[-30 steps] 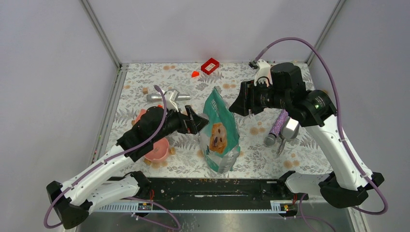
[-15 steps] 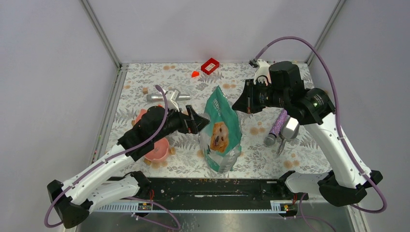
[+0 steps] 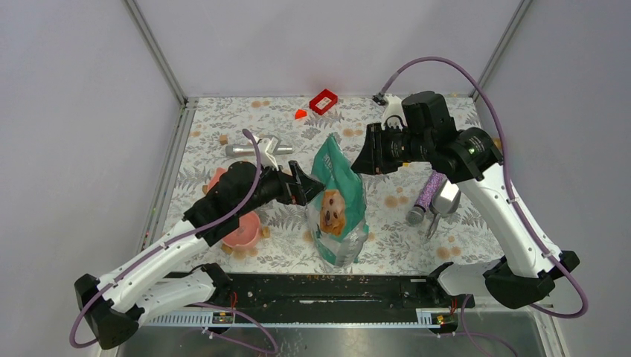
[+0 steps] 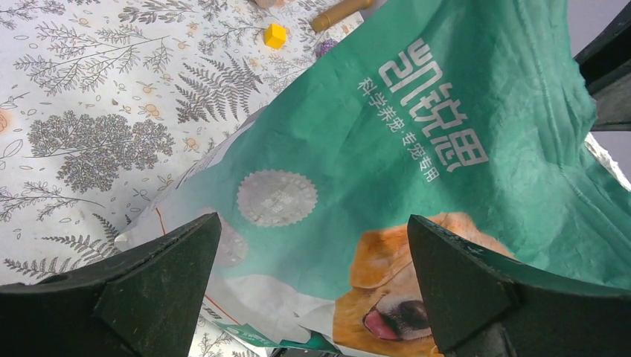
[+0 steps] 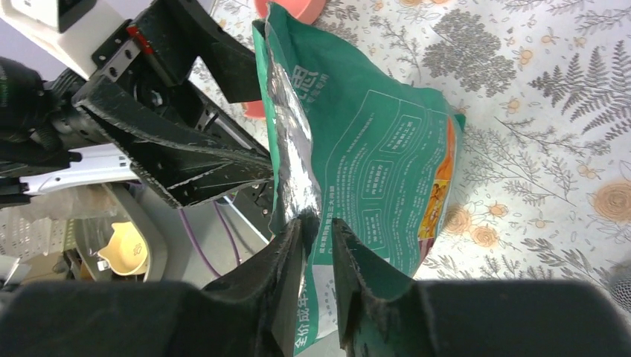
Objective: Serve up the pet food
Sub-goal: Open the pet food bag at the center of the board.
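Floral-covered table. At its centre stands the teal-green pet food pouch, top open. The left gripper, jaws spread wide, faces the pouch from 9 o'clock. The right gripper, at 1 o'clock, straddles the pouch's top rim with jaws narrowly apart; I cannot tell whether they pinch it. A pink bowl sits at 8 o'clock.

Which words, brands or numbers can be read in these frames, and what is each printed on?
"凯锐思": large white characters on the pet food pouch, front face.
"科学养宠 专宠专用": smaller white line just below.
"全价成": white print on the pouch's side, right wrist view; the rest is hidden.
Silver seal and back panel print: too small to read.
Red box label: too small to read.
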Robot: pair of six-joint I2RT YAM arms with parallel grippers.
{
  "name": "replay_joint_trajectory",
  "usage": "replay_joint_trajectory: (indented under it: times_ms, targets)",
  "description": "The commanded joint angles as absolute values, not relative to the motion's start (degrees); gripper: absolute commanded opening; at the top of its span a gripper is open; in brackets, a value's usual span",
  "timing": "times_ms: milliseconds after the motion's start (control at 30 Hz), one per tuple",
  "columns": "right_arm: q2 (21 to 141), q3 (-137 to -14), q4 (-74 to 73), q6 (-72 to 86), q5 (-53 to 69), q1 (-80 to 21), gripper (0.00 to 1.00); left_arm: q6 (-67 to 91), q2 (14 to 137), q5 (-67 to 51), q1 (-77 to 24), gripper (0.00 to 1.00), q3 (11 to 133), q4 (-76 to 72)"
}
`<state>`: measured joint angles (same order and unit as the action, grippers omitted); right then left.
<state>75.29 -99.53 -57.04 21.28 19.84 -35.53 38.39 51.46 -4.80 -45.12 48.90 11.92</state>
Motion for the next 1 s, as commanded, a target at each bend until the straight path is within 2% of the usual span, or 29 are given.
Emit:
replay_joint_trajectory:
  times_ms: [0,200,500,733,967]
  targets:
    - [75.7,-101.2,-56.8,20.4,25.3,-35.9,0.30,37.3,51.9,-6.5,-45.0,0.99,52.0,7.7]
    - [75.3,-101.0,-56.6,20.5,25.2,-36.5,0.32,37.4,52.6,-7.9,-44.9,0.99,53.2,7.2]
    - [77.8,-105.6,-64.8,13.2,22.1,-40.4,0.39,37.7,56.5,-10.3,-44.8,0.99,57.1,6.4]
    - [79.8,-107.5,-66.0,14.3,14.5,-41.4,0.37,37.7,56.3,-11.5,-44.9,0.99,57.6,6.3]
    - [82.1,-107.8,-64.5,14.8,18.1,-42.7,0.35,37.9,55.7,-10.9,-44.8,0.99,57.8,6.1]
